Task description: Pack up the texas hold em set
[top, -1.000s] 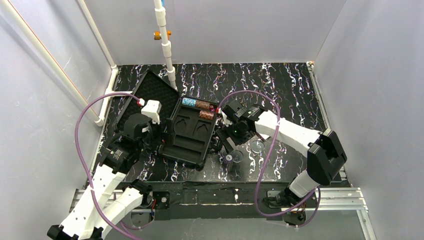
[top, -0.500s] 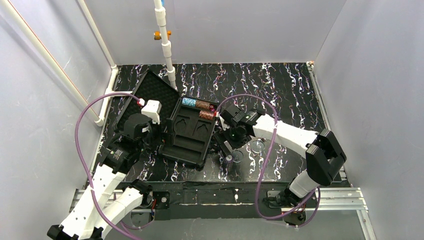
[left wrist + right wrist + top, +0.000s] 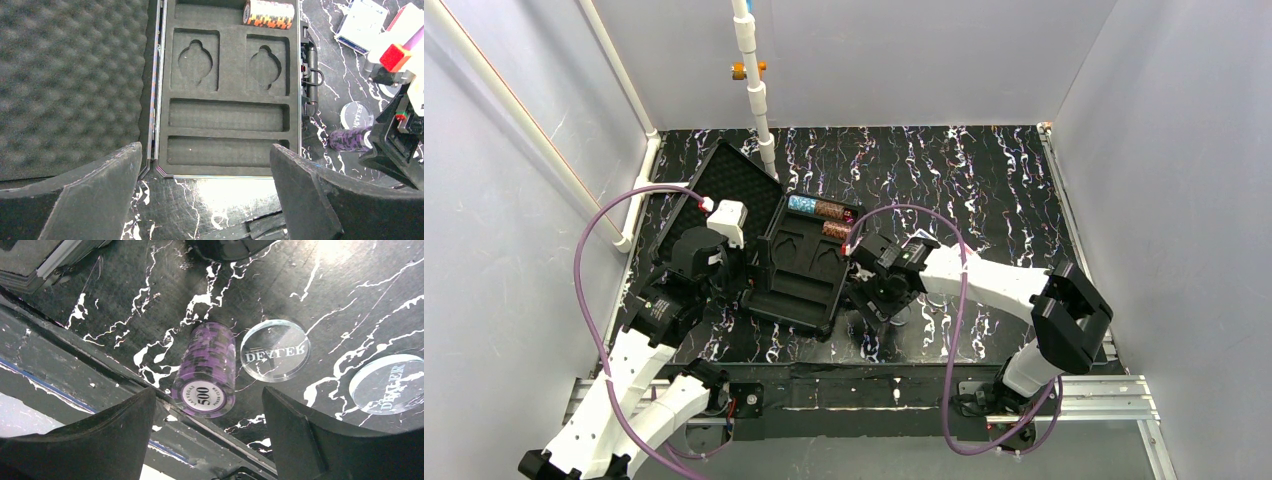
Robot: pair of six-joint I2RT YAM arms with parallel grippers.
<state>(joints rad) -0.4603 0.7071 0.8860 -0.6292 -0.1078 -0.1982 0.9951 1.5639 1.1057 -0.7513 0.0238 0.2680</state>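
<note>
The black case lies open, its foam lid [image 3: 724, 185] at the left and its moulded tray [image 3: 809, 270] beside it. A teal stack [image 3: 802, 203] and brown stacks [image 3: 829, 210] lie in the tray's far slots; one brown stack [image 3: 269, 13] shows in the left wrist view. A purple chip stack [image 3: 206, 371] stands upright on the table right of the tray [image 3: 230, 90]. My right gripper [image 3: 207, 440] is open just above it, empty. Two clear dealer discs [image 3: 275, 350] [image 3: 387, 382] lie beside the stack. My left gripper [image 3: 205, 200] hangs open and empty over the tray's near edge.
A blue-and-white card deck [image 3: 361, 24] lies on the table right of the case latch. The table's near edge and metal rail [image 3: 75, 370] run close under my right gripper. A white pipe [image 3: 754, 90] stands behind the lid.
My right arm has swung left and towards the near edge, lowering its gripper over the purple stack and covering the discs in the top view. The left arm has not moved.
</note>
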